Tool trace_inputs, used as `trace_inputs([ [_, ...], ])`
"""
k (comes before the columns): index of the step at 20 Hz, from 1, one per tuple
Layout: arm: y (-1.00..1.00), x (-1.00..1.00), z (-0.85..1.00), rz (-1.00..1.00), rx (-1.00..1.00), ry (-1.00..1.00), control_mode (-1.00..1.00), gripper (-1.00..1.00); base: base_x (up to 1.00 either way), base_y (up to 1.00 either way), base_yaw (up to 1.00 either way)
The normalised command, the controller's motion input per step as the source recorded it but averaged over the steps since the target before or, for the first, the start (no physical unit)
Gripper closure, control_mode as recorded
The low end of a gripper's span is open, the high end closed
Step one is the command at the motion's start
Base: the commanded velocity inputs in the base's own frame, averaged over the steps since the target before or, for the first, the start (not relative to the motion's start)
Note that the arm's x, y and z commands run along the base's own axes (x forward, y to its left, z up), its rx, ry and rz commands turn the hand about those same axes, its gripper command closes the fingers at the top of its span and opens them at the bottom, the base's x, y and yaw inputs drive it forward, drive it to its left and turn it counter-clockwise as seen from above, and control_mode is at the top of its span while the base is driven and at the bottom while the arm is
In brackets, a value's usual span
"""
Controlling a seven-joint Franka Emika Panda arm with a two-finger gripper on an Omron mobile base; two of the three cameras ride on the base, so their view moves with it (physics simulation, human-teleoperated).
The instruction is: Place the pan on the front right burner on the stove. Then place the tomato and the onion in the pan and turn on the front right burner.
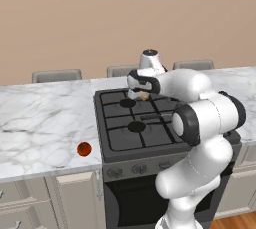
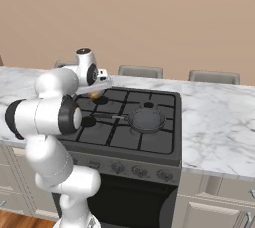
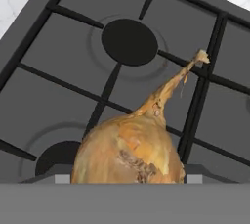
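My gripper (image 2: pixel 94 94) is shut on the onion (image 3: pixel 129 152), a golden-tan bulb with a thin stalk, and holds it in the air over the left rear part of the stove (image 2: pixel 124 140). From the left base camera, the gripper (image 1: pixel 142 94) and onion (image 1: pixel 144 95) hang above the back grates. The pan (image 2: pixel 147 120), dark grey with a long black handle pointing left, rests on the front right burner, which it covers. The tomato (image 1: pixel 84 148) lies on the marble counter left of the stove (image 1: pixel 120 140), far from the gripper (image 3: pixel 127 179).
A row of knobs (image 2: pixel 139 172) runs along the stove's grey front panel. Below the onion lie black grate bars and two burner caps (image 3: pixel 129 42). Marble counter (image 1: pixel 40 123) stretches on both sides. My own arm (image 1: pixel 200 118) crosses the stove's right half.
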Motion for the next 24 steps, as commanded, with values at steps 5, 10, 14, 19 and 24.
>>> trace_inputs([
  [5, -0.66, -0.01, 0.13, -0.09, 0.00, 0.00, -1.00, 1.00, 0.00, 0.00, 0.00],
  [10, -0.76, 0.00, 0.00, -0.11, 0.00, 0.03, -1.00, 1.00, 0.00, 0.00, 0.00],
  [14, -0.77, 0.00, 0.00, -0.10, 0.00, 0.03, -1.00, 1.00, 0.00, 0.00, 0.00],
  [19, -0.60, 0.00, 0.00, -0.10, 0.00, 0.04, -1.00, 1.00, 0.00, 0.00, 0.00],
  [24, -0.60, -0.01, 0.00, -0.09, 0.00, 0.06, -1.00, 1.00, 0.00, 0.00, 0.00],
])
